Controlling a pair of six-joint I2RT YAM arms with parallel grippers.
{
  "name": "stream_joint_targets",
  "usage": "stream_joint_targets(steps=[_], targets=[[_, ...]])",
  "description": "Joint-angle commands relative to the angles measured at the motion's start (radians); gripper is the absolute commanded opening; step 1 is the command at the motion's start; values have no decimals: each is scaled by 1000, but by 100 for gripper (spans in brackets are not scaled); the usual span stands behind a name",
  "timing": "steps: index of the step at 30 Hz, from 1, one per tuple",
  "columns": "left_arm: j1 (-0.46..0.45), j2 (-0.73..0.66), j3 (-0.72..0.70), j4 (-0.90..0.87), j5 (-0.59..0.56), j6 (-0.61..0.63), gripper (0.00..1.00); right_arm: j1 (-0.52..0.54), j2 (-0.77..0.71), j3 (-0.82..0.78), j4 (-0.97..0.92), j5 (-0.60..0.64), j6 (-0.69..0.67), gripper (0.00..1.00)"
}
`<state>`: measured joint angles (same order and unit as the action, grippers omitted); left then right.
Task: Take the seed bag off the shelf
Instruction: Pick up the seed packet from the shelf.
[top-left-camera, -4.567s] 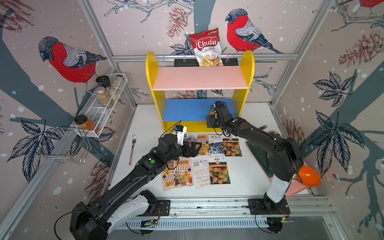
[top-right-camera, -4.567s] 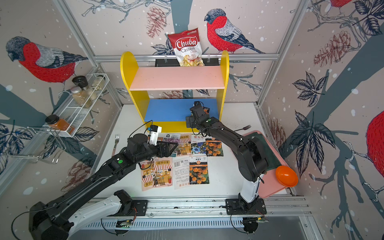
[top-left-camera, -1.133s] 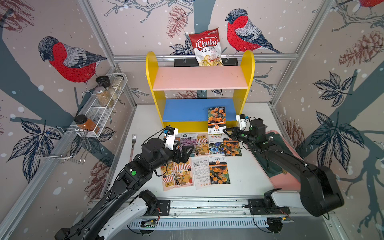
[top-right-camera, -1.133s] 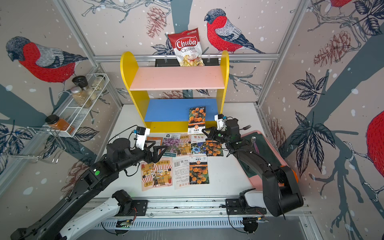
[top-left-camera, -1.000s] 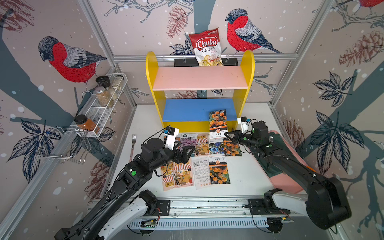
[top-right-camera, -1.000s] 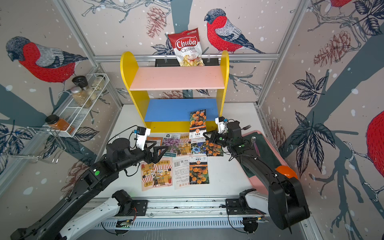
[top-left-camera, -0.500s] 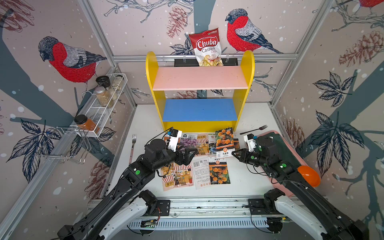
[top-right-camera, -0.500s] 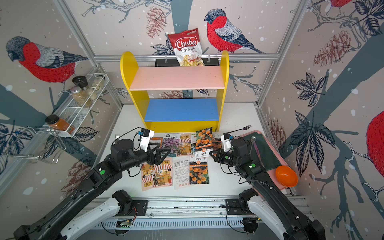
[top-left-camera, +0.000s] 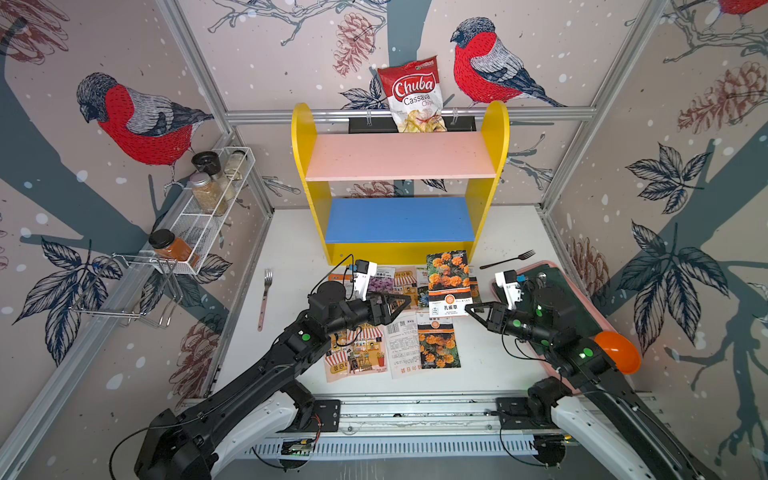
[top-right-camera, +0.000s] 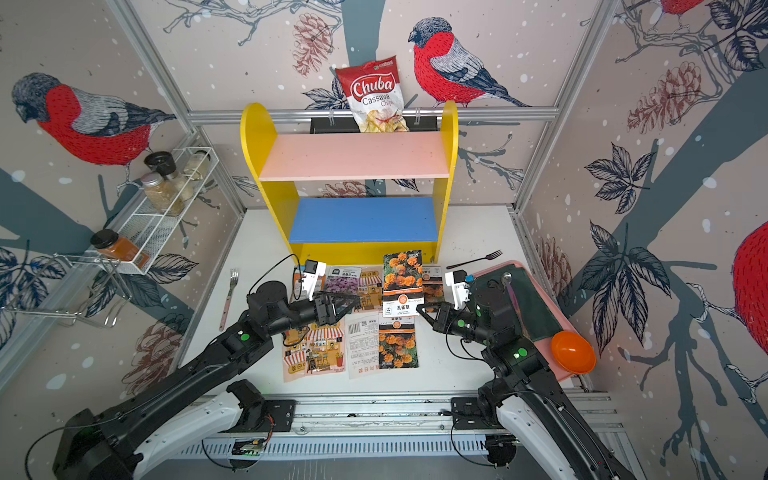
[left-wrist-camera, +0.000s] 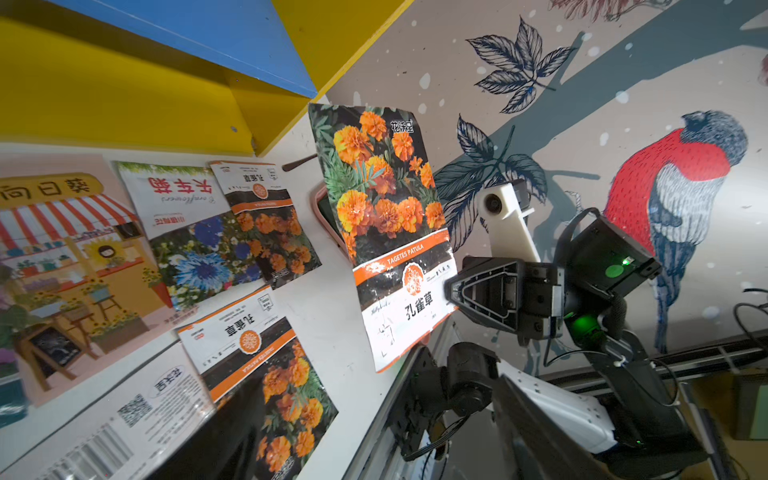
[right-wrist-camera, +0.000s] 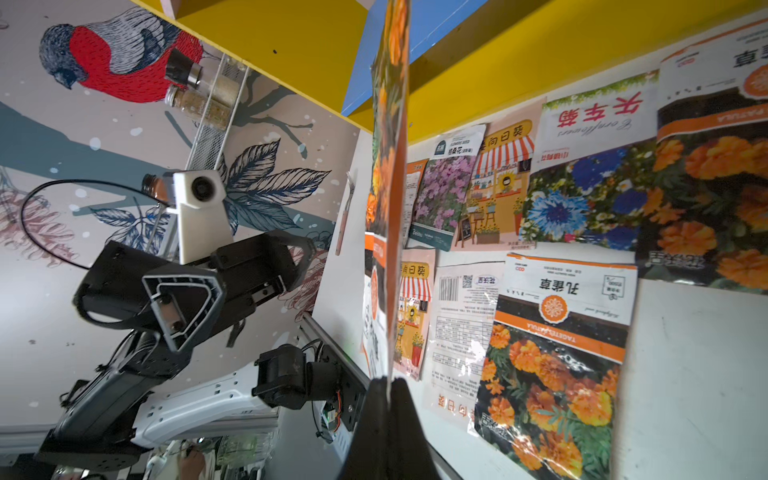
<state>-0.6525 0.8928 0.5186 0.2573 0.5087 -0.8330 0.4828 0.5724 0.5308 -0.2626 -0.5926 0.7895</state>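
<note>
The right gripper (top-left-camera: 468, 308) is clenched on the seed bag (top-left-camera: 448, 279), pinching its white lower edge at the bag's 4 o'clock corner; in the right wrist view the 2 fingers (right-wrist-camera: 376, 415) press together on the thin edge of the bag; the bag, printed with orange marigolds, hangs lifted above the worktop (top-left-camera: 490, 357), apart from the shelf (top-left-camera: 399, 220), at 6 o'clock from its blue board in both top views; the left gripper (top-left-camera: 404, 300) is released, its jaws apart and grasping nothing, at 9 o'clock from the bag, over other seed packets (top-left-camera: 357, 353) that lie flat on the worktop; a fork (top-left-camera: 264, 299) lies at 9 o'clock from these packets.
</note>
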Motion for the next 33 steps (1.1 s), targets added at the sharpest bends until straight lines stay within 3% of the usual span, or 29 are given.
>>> stream_joint_targets(steps=[1, 9, 19, 25, 33], targets=[[-1, 32, -16, 222, 43, -101, 84, 15, -7, 6, 91, -56, 35, 0], [-5, 147, -24, 395, 67, -172, 79, 73, -7, 8, 167, -74, 66, 0], [-36, 225, 25, 439, 85, -179, 72, 123, 8, -17, 228, -58, 88, 0], [-40, 232, 31, 435, 90, -180, 52, 137, 14, -23, 244, -52, 90, 0], [-39, 237, 57, 387, 88, -159, 7, 139, 16, -16, 235, -45, 80, 0]])
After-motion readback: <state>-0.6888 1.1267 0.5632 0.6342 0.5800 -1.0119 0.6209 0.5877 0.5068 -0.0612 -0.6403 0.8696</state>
